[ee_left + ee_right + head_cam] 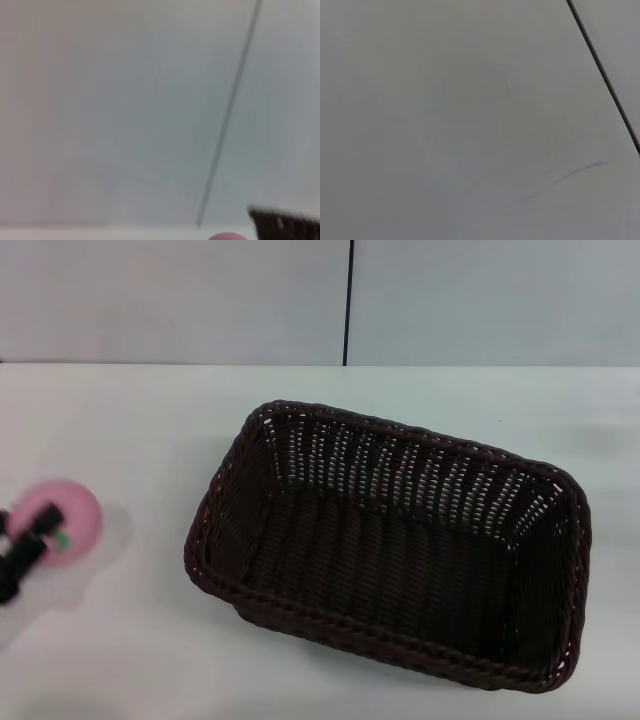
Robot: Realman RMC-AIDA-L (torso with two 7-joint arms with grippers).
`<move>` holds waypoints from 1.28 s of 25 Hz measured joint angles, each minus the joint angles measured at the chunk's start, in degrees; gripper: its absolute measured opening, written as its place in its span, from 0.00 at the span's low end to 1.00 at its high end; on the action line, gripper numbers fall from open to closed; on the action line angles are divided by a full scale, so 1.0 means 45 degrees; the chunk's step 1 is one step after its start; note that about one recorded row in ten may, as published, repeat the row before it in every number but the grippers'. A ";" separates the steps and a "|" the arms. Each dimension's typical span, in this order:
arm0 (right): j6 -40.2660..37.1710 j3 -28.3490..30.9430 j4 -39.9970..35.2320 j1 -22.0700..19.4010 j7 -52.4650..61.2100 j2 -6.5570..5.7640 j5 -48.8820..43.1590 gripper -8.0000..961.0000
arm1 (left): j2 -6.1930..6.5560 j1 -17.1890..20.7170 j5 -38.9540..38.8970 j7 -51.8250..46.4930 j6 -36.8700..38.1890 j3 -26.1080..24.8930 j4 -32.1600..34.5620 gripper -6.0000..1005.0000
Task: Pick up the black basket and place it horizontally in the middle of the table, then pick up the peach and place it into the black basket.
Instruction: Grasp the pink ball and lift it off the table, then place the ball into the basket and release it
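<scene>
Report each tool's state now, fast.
Left tool: at the peach, beside the black basket; grip cannot be told.
Right tool: not in view.

Very dark brown-black woven wicker basket (400,560), open-weave sides; pink round peach (75,515), small green mark; plain white tabletop (130,420).

Very little of the robot's body shows. In the head view only the left tool (30,540) appears, at the frame's left edge: matte black, blocky fingers (42,524) with squared ends, one short bar lying above a longer one. No cables, screws or markings can be made out. Neither wrist view shows any robot part.
</scene>
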 joint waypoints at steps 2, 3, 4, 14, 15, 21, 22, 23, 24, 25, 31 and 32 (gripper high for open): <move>0.0001 0.0017 0.0106 0.0001 0.0000 0.0023 0.0006 0.58 | -0.0007 -0.0270 -0.0002 -0.0324 0.0537 -0.0892 -0.0073 0.30; 0.0001 0.0017 0.0106 0.0001 0.0000 0.0023 0.0006 0.58 | -0.0007 -0.0270 -0.0002 -0.0324 0.0537 -0.0892 -0.0073 0.29; 0.0002 0.0038 0.0146 0.0001 0.0000 0.0024 0.0008 0.58 | -0.0112 -0.0660 -0.0010 -0.0601 0.0953 -0.1127 -0.0120 0.29; 0.0002 0.0024 0.0636 0.0077 -0.0374 0.0027 0.0034 0.58 | -0.0441 -0.3260 0.0138 -0.0439 0.0870 -0.0008 -0.1666 0.21; 0.0001 -0.0009 0.0640 0.0063 -0.0374 0.0041 0.0033 0.58 | -0.0441 -0.3260 0.0138 -0.0439 0.0870 -0.0008 -0.1666 0.21; 0.0010 0.0003 0.0786 0.0016 -0.0374 0.0150 0.0030 0.58 | -0.0521 -0.4395 0.0151 -0.0114 -0.0684 0.1522 -0.2587 0.18; 0.0014 -0.0013 0.0835 0.0015 -0.0374 0.0152 0.0024 0.58 | -0.0525 -0.4455 0.0146 0.0080 -0.0892 0.1609 -0.2736 0.18; 0.0016 -0.0027 0.0868 0.0015 -0.0376 0.0153 0.0012 0.58 | -0.0530 -0.4496 0.0144 0.0247 -0.1088 0.1680 -0.2901 0.17; 0.0018 -0.0031 0.0895 0.0015 -0.0388 0.0154 -0.0001 0.58 | -0.0530 -0.4522 0.0125 0.0356 -0.1269 0.1705 -0.3043 0.17; 0.0020 -0.0042 0.0927 0.0017 -0.0419 0.0156 -0.0013 0.58 | -0.0533 -0.4533 0.0113 0.0379 -0.1389 0.1708 -0.3119 0.16; 0.0021 -0.0050 0.1021 0.0019 -0.0499 0.0163 -0.0032 0.58 | -0.0532 -0.4454 0.0050 0.0418 -0.1576 0.1572 -0.3277 0.44; 0.0021 -0.0050 0.1021 0.0019 -0.0499 0.0163 -0.0032 0.58 | -0.0532 -0.4444 0.0044 0.0420 -0.1576 0.1566 -0.3277 0.48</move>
